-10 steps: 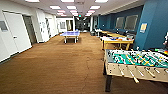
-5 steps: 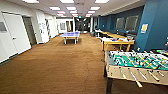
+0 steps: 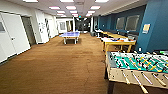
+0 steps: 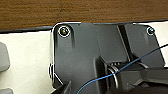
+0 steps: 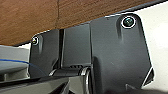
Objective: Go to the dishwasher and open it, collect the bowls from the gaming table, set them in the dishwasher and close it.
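Observation:
The gaming table (image 3: 117, 42), white-topped with yellow wooden legs, stands ahead on the right along the blue wall. Small blue shapes (image 3: 115, 39) rest on its top; they are too blurred to tell as bowls. The dishwasher is out of view. Both wrist views look down on the robot's own dark plate (image 4: 85, 55) (image 5: 117, 57), with its white body beside it and brown carpet beyond.
A foosball table (image 3: 136, 67) with a green field stands close at the right front, its rod handles sticking out toward my path. A blue ping-pong table (image 3: 70, 35) stands far ahead in the middle. White doors (image 3: 12, 37) line the left wall. Brown carpet (image 3: 62, 67) stretches ahead.
The whole head picture has shifted only slightly, as the camera moves with the robot. None of the tables has moved.

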`<state>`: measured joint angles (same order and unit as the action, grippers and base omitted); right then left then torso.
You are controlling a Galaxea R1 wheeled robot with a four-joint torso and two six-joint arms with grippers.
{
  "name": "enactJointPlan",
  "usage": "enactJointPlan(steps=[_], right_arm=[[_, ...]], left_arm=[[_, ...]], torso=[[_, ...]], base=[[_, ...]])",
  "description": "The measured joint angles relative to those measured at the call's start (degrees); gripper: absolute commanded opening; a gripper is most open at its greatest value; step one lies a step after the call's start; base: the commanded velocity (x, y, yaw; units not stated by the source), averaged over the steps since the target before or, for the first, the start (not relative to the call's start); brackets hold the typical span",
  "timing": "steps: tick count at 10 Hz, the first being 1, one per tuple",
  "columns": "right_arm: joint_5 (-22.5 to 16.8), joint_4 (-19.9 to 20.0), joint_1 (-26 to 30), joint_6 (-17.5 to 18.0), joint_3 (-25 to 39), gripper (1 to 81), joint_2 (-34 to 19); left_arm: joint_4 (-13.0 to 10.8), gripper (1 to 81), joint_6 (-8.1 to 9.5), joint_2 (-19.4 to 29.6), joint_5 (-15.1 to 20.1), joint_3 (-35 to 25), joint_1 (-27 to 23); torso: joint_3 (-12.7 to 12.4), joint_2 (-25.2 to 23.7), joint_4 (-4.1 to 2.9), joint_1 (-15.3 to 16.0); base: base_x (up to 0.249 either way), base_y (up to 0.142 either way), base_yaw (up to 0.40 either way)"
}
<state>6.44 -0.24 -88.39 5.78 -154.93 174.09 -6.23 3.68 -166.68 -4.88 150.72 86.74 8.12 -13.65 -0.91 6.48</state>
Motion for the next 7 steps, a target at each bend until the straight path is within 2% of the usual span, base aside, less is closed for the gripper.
enactJointPlan(steps=[7], right_arm=[[-0.22,-0.46,-0.44,-0.02,0.00,81.1,0.74]], left_arm=[[0.00,81.1,0.00,-0.35,-0.44,0.11,0.50]], torso=[[-0.02,-0.04,0.00,-0.07]], base=[[0.170,0.000,0.000]])
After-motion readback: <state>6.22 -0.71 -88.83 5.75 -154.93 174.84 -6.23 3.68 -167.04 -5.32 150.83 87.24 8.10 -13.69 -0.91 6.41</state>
